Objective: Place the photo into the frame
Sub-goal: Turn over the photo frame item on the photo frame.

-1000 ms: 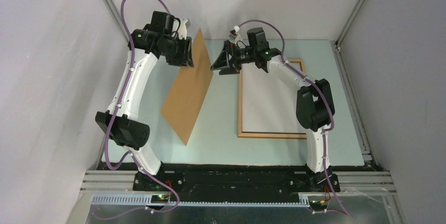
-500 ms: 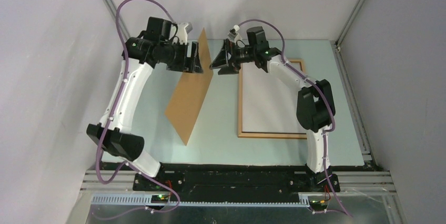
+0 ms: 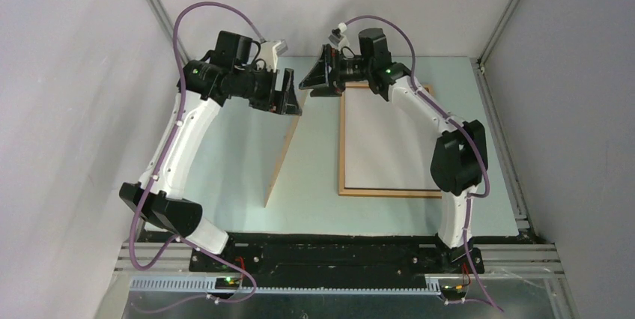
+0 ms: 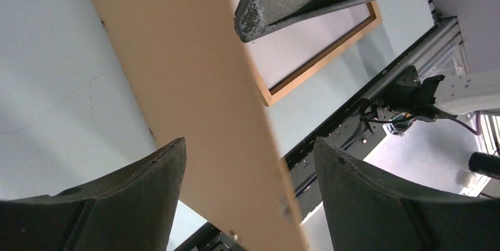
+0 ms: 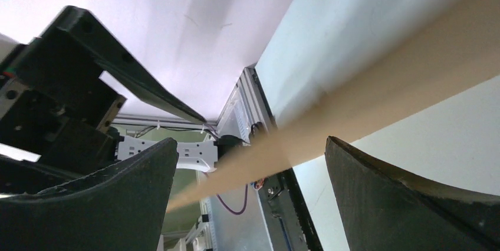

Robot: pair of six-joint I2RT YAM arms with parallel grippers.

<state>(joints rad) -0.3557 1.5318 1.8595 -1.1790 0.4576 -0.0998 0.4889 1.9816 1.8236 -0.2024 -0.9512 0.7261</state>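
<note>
Pale blue-green tabletop [image 3: 314, 184] carries everything. On its right half the frame [image 3: 386, 192] lies flat, with the photo [image 3: 383, 139] inside it, white back up. Left of the frame the brown backing board [image 4: 200, 103] stands steeply on edge, its lower edge on the tabletop. The left tool [image 4: 247, 148] is released, its fingers spread either side of the board's top, with a gap at one finger. The right tool [image 5: 250, 145], near it over the frame's far left corner, gapes wide, grasping nothing.

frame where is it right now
In the top view the frame lies flat on the table, right side, under the right arm, right of the upright brown board.
</note>
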